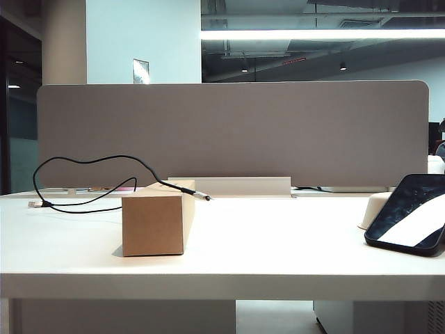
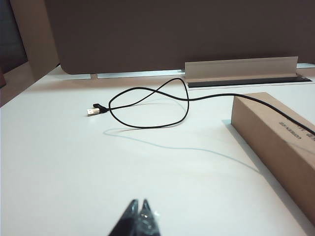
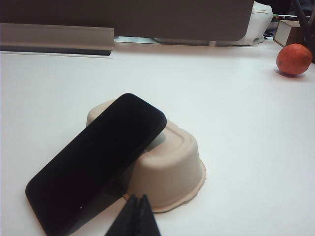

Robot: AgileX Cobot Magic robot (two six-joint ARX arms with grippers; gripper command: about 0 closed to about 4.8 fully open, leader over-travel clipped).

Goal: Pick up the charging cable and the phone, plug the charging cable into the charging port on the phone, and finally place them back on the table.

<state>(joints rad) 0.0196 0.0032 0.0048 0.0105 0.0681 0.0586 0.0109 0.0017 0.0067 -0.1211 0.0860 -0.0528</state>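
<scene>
- Your left gripper (image 2: 139, 209) shows only as two dark fingertips pressed together at the edge of its wrist view; it holds nothing and touches nothing, hanging above bare white table (image 2: 74, 167).
- Your right gripper (image 3: 139, 204) is the same: tips together, empty, just short of the dish and phone.
- Neither gripper appears in the exterior view.
- The charging cable (image 2: 147, 105) is a thin black cord. It lies in a loose crossed loop on the table, then runs up over the cardboard box (image 2: 280, 137).
- One small silver plug (image 2: 92, 111) rests flat on the tabletop beside the loop. In the exterior view you can see the other silver plug (image 1: 202, 195) jutting past the box's right top edge.
- The box is plain brown card, long and square-edged, matte, with small print on its top face.
- The phone (image 3: 96, 162) is a flat black slab with rounded corners and a glossy face. It leans tilted: its upper end rests on the dish, its lower end on the table.
- The dish (image 3: 172, 172) is cream-white, matte, with rounded corners and a flared rim, and sits upside down.
- The table is smooth and white with a thick pale front edge.
- A grey fabric partition (image 1: 236, 132) stands along the back.
- A round reddish fruit (image 3: 294, 59) sits well apart from the phone, near the far corner.
</scene>
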